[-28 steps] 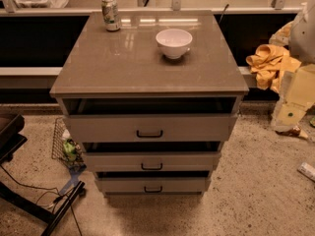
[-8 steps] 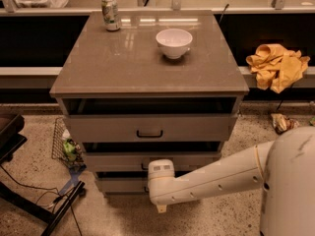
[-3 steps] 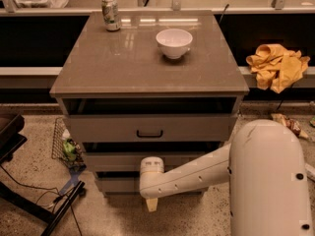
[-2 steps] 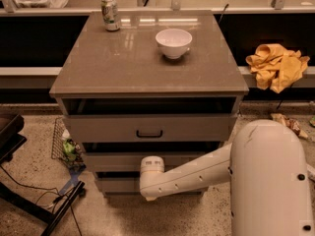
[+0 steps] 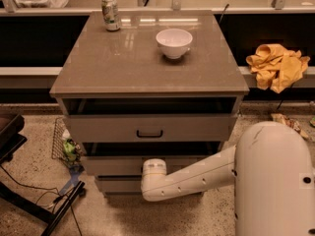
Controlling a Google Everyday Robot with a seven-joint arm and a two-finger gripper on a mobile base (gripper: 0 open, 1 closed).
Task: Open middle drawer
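Note:
The cabinet has three grey-beige drawers. The middle drawer point(image 5: 110, 165) shows its flat front below a dark gap, under the taller top drawer point(image 5: 197, 128) with its black bar handle point(image 5: 149, 133). The lowest drawer point(image 5: 115, 185) sits under it. My white arm point(image 5: 206, 173) reaches in from the lower right. My gripper point(image 5: 154, 167) is at the arm's end, right against the centre of the middle drawer's front, and it hides the middle drawer's handle.
A white bowl point(image 5: 173, 42) and a can point(image 5: 110, 14) stand on the cabinet top point(image 5: 123, 68). A yellow cloth point(image 5: 278, 65) lies on the right ledge. A wire basket point(image 5: 63, 144) and black stand legs with cables point(image 5: 34, 203) are on the floor at left.
The arm came in from the right and reached across the lower drawers. The end piece that hung below the wrist a second ago no longer shows; the wrist stays at the middle drawer's front.

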